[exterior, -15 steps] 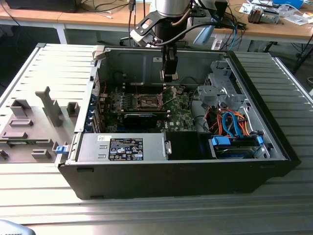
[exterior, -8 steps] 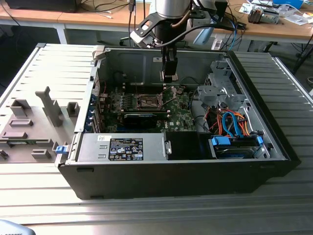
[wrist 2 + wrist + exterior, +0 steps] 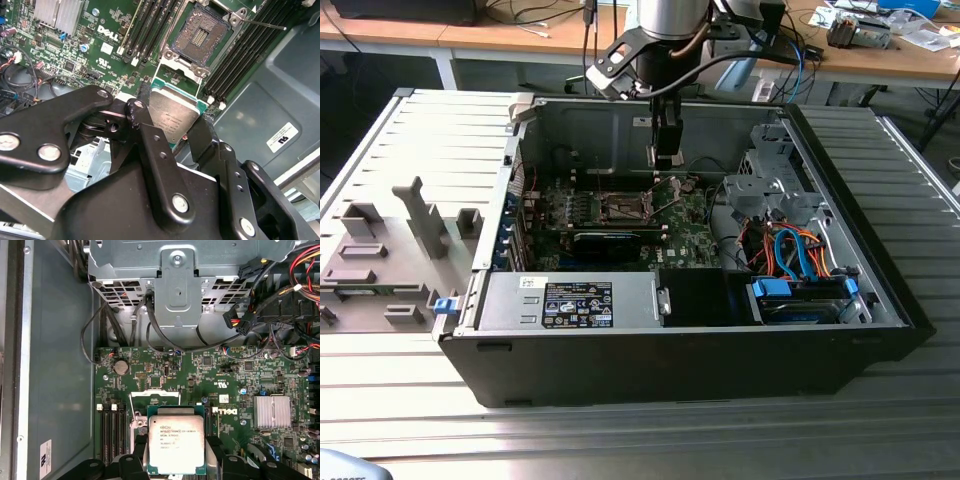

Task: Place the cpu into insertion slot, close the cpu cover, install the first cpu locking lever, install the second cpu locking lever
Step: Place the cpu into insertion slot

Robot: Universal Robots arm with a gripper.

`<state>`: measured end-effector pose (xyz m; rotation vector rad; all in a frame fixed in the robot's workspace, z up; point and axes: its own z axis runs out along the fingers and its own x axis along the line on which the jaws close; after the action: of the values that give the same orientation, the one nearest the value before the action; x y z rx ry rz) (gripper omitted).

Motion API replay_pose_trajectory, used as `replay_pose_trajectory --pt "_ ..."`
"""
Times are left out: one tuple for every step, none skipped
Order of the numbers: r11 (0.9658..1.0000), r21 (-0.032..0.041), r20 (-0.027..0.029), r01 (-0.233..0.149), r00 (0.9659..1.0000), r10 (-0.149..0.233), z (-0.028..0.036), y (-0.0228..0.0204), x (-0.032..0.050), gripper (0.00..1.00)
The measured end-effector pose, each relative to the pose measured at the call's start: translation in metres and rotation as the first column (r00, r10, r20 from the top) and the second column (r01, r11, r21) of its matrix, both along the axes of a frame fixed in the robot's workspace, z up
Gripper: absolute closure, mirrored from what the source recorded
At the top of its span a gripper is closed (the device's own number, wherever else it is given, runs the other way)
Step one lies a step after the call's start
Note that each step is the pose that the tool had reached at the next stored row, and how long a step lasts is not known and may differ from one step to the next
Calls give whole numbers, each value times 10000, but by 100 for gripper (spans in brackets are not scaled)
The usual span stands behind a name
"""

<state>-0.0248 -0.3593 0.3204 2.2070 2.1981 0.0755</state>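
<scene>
The end effector pinches the cpu by two opposite edges, its black fingers pressed against the chip's green border. The metal top faces the camera in both wrist views. The chip hangs above the green motherboard inside the open computer case, which lies on the tabletop. The insertion slot lies open with its dark centre exposed, apart from the chip. A thin locking lever sticks out beside it. In the exterior view the end effector hovers to the right of the socket, near the case's far wall.
</scene>
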Motion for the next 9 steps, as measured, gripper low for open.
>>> replay_pose_trajectory --pt "10000 0 0 0 10000 0 -2 0 0 46" --pt "10000 0 0 0 10000 0 -4 0 0 46" --pt "10000 -1 0 0 10000 0 -5 0 0 46" --pt "10000 0 0 0 10000 0 -7 0 0 46" --pt "10000 0 0 0 10000 0 -9 0 0 46" --pt "10000 0 0 1 10000 -1 -11 0 -1 46" --pt "10000 0 0 1 10000 -1 -13 0 -1 46" --pt "10000 0 0 1 10000 -1 -15 0 -2 46" --pt "10000 -1 0 1 10000 -1 -16 0 -4 46"
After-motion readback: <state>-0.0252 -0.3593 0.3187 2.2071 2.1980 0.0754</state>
